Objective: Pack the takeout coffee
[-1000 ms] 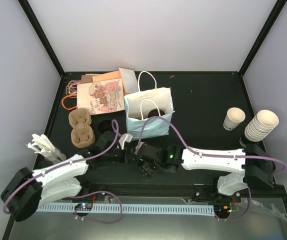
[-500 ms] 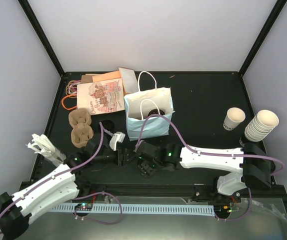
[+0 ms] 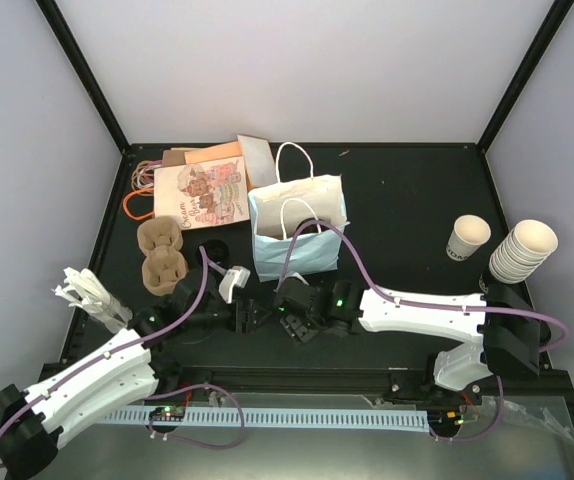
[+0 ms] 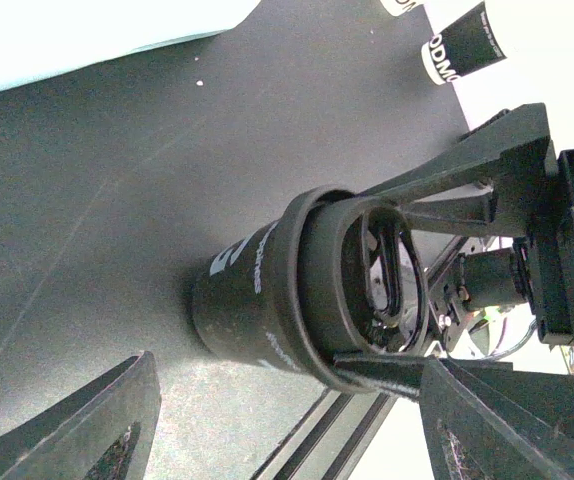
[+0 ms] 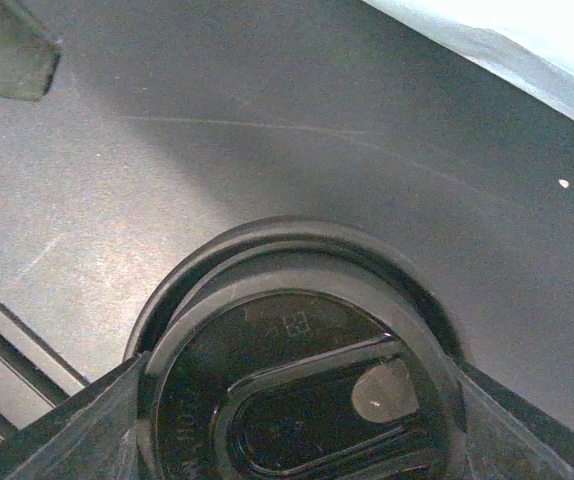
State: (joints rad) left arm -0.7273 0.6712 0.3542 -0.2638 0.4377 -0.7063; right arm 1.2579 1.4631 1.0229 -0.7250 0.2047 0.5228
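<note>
The takeout coffee (image 4: 267, 290) is a dark cup with white lettering under a round black lid (image 5: 267, 330), standing on the black table just in front of the pale blue paper bag (image 3: 299, 232). My right gripper (image 5: 302, 400) comes down over it, its fingers (image 4: 447, 175) pressed against both sides of the lid rim. My left gripper (image 4: 287, 380) faces the cup from the side. It stands open, with each finger (image 4: 97, 425) well off the cup wall. In the top view the cup is mostly hidden under the right gripper (image 3: 292, 315), with the left gripper (image 3: 249, 308) close beside it.
The bag stands open with its handles up. One brown pulp carrier (image 3: 162, 255) and flat printed bags (image 3: 202, 185) lie at the back left. A lidless cup (image 3: 467, 238) and a cup stack (image 3: 522, 250) stand at the right. White items (image 3: 87, 290) lie at the left edge.
My left jaws have spread off the cup and that gripper has slid a little to the left. The right gripper has edged slightly toward the bag, still on the lid.
</note>
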